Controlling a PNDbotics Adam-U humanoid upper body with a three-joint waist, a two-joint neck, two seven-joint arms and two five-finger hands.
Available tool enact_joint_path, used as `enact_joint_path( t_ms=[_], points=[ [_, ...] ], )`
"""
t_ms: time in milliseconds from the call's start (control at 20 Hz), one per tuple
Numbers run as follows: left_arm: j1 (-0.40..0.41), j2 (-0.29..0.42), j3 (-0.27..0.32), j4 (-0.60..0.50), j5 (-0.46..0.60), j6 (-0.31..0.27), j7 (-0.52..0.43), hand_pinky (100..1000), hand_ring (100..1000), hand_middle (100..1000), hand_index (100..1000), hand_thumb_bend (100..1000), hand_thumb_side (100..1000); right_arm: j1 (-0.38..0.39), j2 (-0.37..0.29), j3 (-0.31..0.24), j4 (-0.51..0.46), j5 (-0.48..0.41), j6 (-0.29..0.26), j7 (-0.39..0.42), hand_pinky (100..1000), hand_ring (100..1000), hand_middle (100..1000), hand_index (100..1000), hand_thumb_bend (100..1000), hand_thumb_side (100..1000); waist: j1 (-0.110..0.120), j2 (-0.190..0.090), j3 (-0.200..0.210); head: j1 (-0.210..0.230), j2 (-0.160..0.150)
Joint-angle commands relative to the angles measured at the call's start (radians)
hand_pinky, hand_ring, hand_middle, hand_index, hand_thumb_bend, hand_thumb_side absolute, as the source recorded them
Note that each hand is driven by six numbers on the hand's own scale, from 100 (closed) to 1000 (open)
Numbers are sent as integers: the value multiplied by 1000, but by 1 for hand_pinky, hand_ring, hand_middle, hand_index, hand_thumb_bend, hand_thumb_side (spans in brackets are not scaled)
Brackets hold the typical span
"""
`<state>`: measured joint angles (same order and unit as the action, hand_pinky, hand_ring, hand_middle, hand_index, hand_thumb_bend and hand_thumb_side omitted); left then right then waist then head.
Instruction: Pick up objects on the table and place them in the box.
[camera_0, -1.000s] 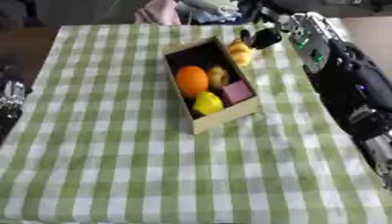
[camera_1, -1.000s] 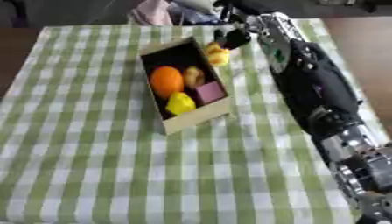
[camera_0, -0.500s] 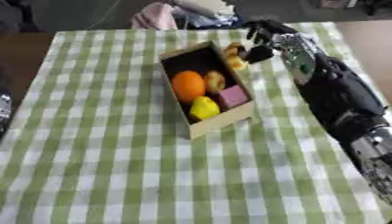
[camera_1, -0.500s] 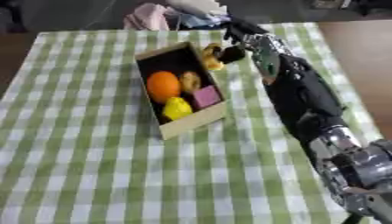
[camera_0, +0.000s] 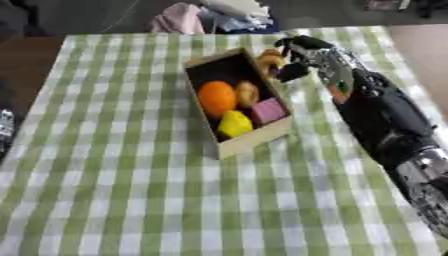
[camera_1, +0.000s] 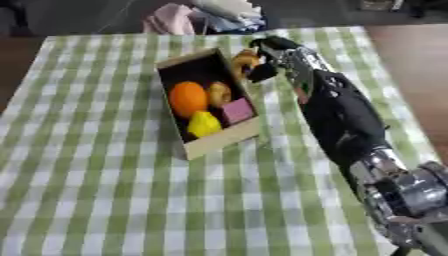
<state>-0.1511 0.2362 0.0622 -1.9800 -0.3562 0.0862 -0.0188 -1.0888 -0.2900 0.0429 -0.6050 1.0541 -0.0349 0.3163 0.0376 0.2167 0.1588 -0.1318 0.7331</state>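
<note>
The robot's right hand (camera_0: 302, 55), fingers open, reaches for a small yellow-orange fruit-like object (camera_0: 269, 59) just outside the far right rim of the open cardboard box (camera_0: 254, 141) near the green-checked tabletop's (camera_0: 131, 190) far edge, so releasing here could drop it outside.

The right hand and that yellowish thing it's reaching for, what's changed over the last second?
The right hand, fingers open, has come down toward the yellowish object beside the box's far right corner. It has not grasped it yet. The orange, the yellow fruit and the pink block lie in the box as before.
</note>
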Motion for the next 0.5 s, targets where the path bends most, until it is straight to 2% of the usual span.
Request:
enact_joint_path(
  t_ms=[50,200,300,400,500],
  points=[
    [-12,7,-1,-20,0,-2,-5,729,541,671,821,100,741,-10,5,-6,0,15,0,4,760,765,775,961,100,536,-8,2,4,-3,-8],
    [-13,6,-3,-20,1,-3,-7,729,537,671,821,100,741,-9,12,-5,1,19,-4,5,761,765,774,951,100,522,-6,2,7,-5,-7],
    [-14,6,-4,-20,1,-4,-9,729,535,670,821,100,741,-7,16,-2,0,26,-5,6,763,765,773,935,100,437,-6,3,10,-8,-7],
    [-14,5,-4,-20,1,-4,-10,729,534,670,821,100,741,-4,21,0,1,42,0,4,766,764,770,907,100,309,-5,4,13,-10,-7],
    [-13,5,-4,-20,1,-4,-10,729,533,670,821,100,741,-1,23,2,3,64,8,2,769,760,762,859,100,314,-5,4,15,-12,-6]
  ],
)
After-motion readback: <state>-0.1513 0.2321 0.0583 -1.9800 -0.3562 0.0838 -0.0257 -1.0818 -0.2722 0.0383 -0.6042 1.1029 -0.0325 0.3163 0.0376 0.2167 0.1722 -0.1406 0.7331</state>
